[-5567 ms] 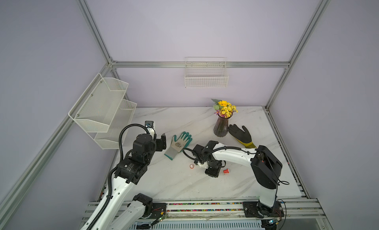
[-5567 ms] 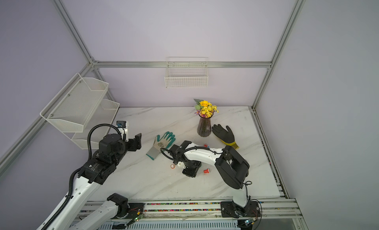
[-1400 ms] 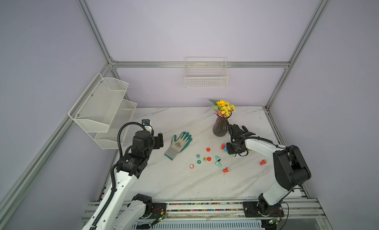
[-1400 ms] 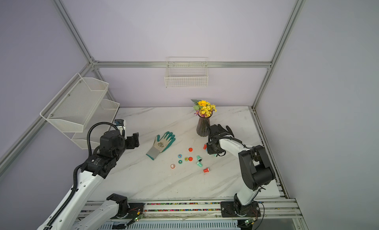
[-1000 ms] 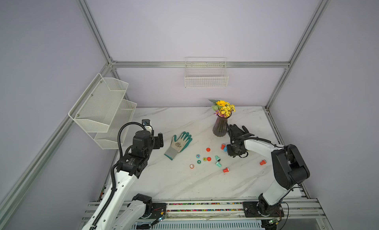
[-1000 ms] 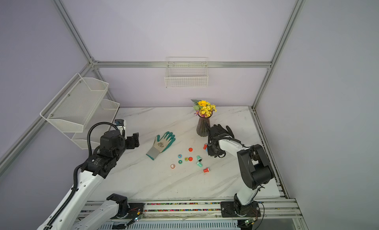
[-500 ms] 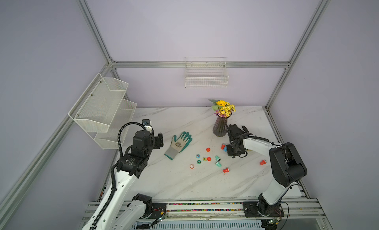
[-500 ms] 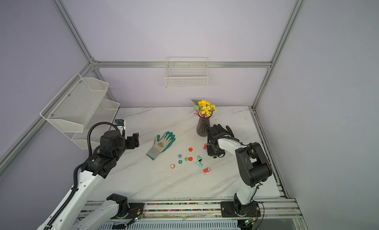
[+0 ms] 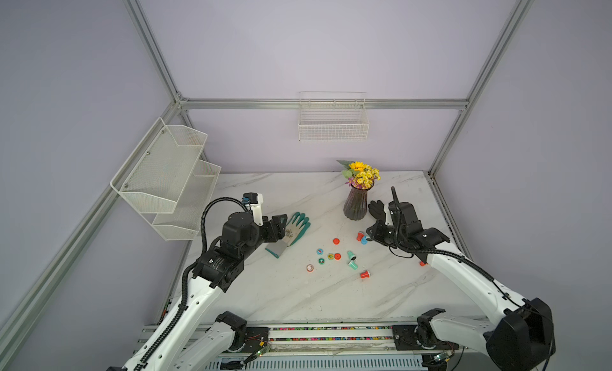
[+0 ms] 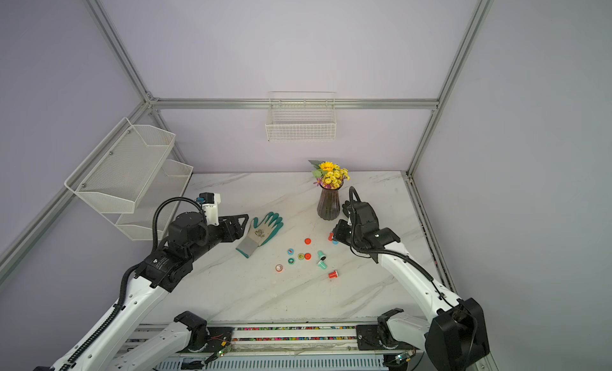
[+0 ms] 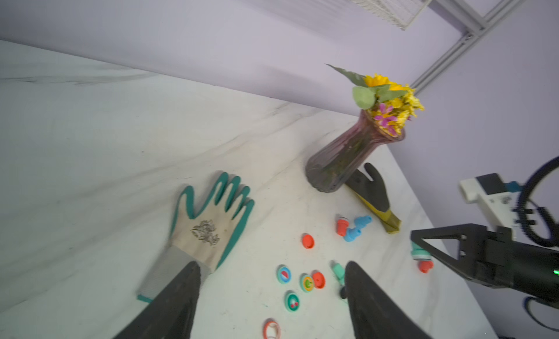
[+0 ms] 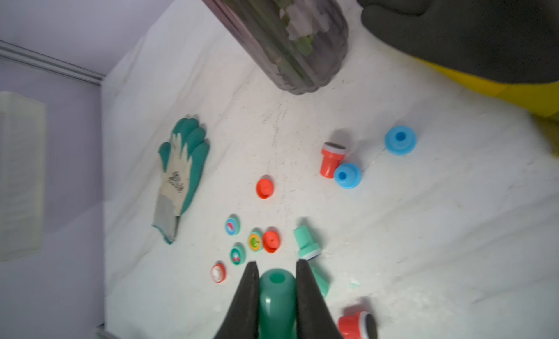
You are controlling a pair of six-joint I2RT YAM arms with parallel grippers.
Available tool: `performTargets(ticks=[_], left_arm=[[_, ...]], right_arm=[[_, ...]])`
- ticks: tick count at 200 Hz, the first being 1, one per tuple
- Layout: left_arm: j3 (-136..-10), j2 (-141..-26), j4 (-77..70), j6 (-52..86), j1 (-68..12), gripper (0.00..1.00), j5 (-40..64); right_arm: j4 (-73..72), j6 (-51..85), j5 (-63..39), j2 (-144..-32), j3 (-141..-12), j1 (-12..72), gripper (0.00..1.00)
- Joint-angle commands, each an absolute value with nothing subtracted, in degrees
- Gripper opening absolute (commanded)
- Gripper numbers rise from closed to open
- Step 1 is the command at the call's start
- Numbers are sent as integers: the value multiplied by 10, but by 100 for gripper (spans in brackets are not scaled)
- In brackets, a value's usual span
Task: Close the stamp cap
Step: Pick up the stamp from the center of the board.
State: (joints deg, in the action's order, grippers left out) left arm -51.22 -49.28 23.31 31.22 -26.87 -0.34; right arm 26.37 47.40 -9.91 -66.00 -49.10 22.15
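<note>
Green stamp [image 12: 276, 304] sits pinched between the narrowed jaws of my right gripper [image 12: 276, 266], apparently lifted off the marble table [image 12: 423, 231] near the vase [image 12: 287, 44]. My left gripper [image 11: 272, 265] hangs empty, jaws spread wide, above the glove [image 11: 208, 228]; loose caps [image 12: 264, 187] lie scattered between.

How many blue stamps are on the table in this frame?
2. One blue stamp sits right beside a red stamp near the vase; the other blue stamp sits nearer the black glove. Others could be hidden under the right arm.
</note>
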Motion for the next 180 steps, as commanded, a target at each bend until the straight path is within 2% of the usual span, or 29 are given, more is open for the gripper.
performTargets(ticks=[1, 29, 65, 104, 180], left_arm=[[-506, -503, 150, 376, -338, 75, -32], [-488, -556, 66, 378, -423, 75, -58], [-482, -641, -41, 389, -484, 76, -59], [-507, -709, -105, 398, -502, 76, -10], [-521, -763, -144, 412, -511, 73, 11]], right_arm=[[123, 684, -159, -633, -443, 233, 0], [78, 829, -73, -595, -420, 273, 0], [56, 916, -13, -587, -424, 323, 0], [58, 957, 2, -609, -447, 350, 0], [31, 987, -10, -629, -446, 357, 0]])
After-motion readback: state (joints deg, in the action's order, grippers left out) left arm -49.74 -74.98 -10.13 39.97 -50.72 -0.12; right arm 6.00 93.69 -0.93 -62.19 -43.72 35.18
